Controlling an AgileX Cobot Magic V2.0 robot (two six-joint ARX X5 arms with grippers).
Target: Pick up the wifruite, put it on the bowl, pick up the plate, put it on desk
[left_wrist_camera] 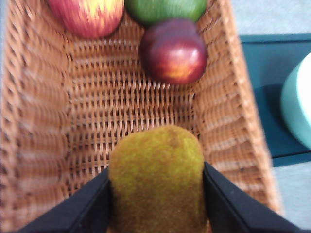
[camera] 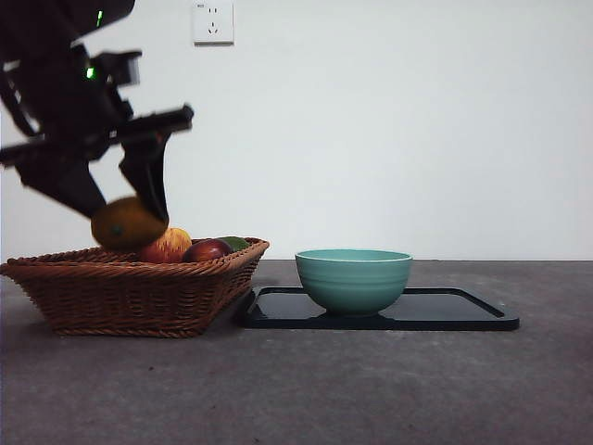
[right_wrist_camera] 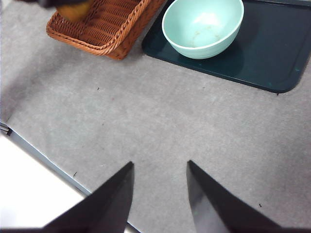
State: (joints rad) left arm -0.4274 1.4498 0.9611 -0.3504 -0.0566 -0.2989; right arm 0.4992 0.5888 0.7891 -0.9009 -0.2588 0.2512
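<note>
Wifruite (left_wrist_camera: 156, 177) is clamped between the two jaws of the left gripper (camera: 130, 218) and held above the basket (camera: 139, 297). Its fuzzy brown skin is seen best in the left wrist view; from the front it is partly covered by a jaw. Beyond the gripper, an apple (left_wrist_camera: 87, 17), a dark red fruit (left_wrist_camera: 174, 51) and a green fruit (left_wrist_camera: 165, 8), cut off by the frame, are seen. The bowl (camera: 354, 278) sits on a dark tray (camera: 463, 311); its empty inside is shown only by the right wrist view. The right gripper (right_wrist_camera: 159, 194) is held open over the desk (right_wrist_camera: 160, 121).
</note>
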